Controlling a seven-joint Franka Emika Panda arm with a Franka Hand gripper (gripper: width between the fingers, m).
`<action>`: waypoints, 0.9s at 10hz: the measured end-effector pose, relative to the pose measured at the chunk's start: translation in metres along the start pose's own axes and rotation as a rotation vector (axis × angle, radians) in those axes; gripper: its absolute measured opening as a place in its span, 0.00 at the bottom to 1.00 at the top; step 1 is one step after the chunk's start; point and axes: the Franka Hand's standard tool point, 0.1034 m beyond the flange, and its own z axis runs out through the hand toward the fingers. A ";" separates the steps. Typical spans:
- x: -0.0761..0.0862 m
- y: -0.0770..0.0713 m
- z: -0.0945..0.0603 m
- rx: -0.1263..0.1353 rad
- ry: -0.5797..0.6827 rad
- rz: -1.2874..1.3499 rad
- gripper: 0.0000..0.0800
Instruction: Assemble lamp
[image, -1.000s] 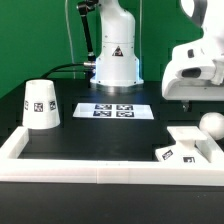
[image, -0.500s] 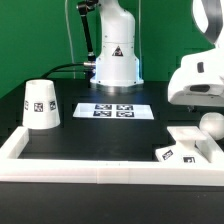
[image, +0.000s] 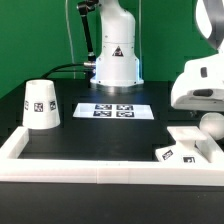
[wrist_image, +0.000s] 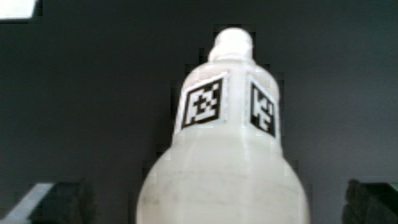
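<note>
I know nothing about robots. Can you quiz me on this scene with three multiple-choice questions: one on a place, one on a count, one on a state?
1. Where does the lamp shade stand in the exterior view?
A) at its left
B) at its right
C) in the middle

2. How many tags does the marker board carry?
A) two
B) four
C) six

3. How do the fingers stand at the bulb?
A) shut on it
B) open, one on each side
C) out of sight

Answers: A, it stands alone at the left. B, four squares show. B, the wrist view shows dark gaps between each finger and the bulb.
</note>
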 end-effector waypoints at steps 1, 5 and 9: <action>0.002 -0.001 0.004 0.000 0.002 0.001 0.87; 0.011 -0.003 0.016 0.002 0.013 0.002 0.87; 0.019 -0.003 0.026 0.005 0.023 0.006 0.72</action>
